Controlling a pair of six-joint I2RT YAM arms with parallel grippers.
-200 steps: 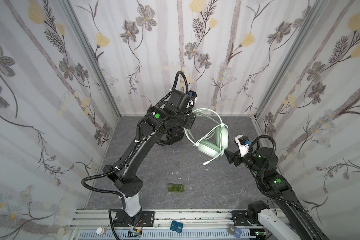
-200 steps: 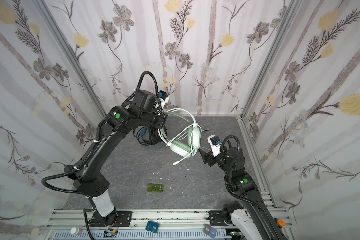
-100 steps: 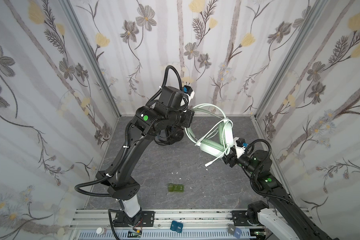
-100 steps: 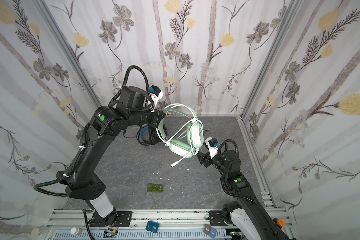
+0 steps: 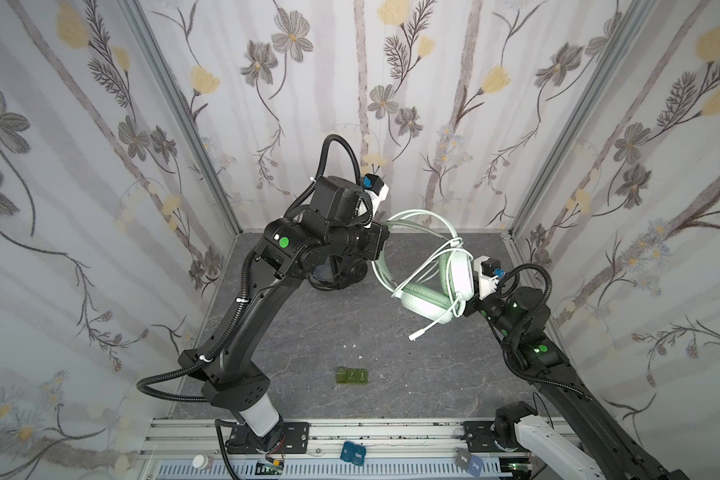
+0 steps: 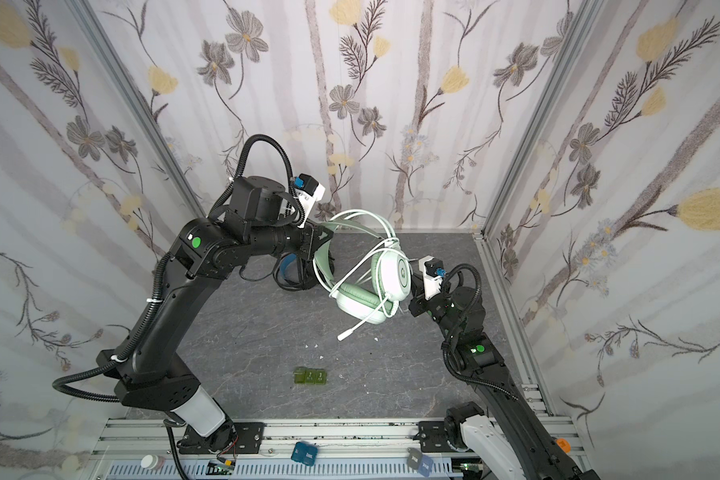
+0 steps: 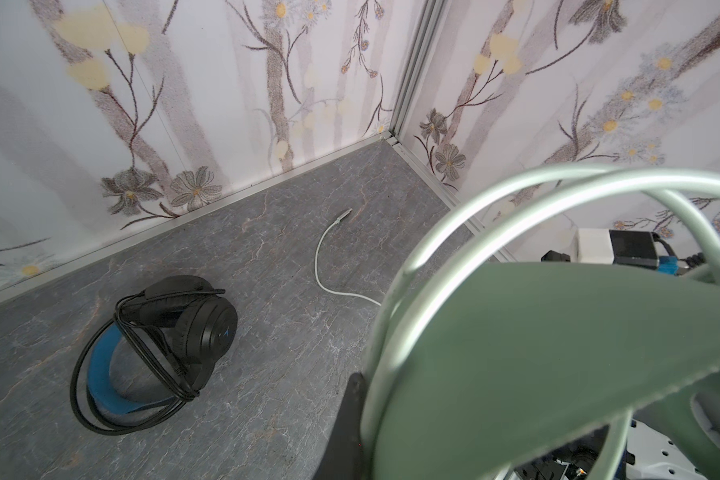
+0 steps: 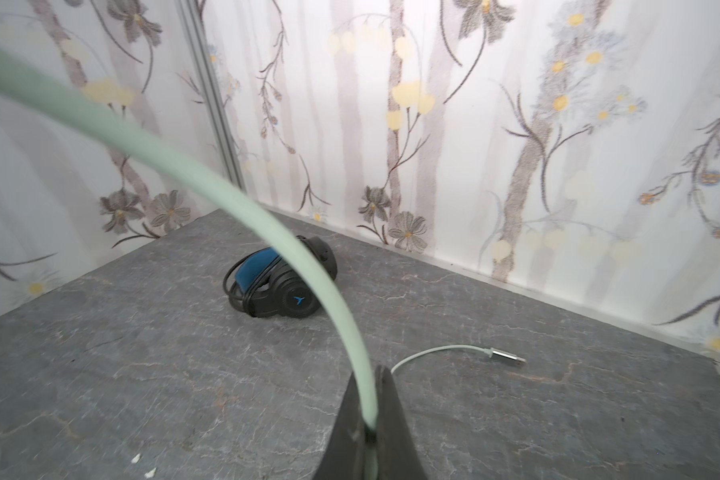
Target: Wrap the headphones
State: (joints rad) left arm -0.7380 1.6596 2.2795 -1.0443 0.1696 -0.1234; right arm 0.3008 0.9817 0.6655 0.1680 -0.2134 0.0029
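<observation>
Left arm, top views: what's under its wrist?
The black headset, lying on the table. Only one earcup and some cable show; the left arm covers the rest. The left wrist view shows it whole.

Floral wallpaper panels (image 5: 391, 104) are closing in the booth at nine, twelve and three o'clock, with grey blooms and yellow buds climbing them. The grey marbled floor (image 5: 308, 332) is sitting evenly lit, and an aluminium rail (image 5: 391, 432) is running along six o'clock.
</observation>
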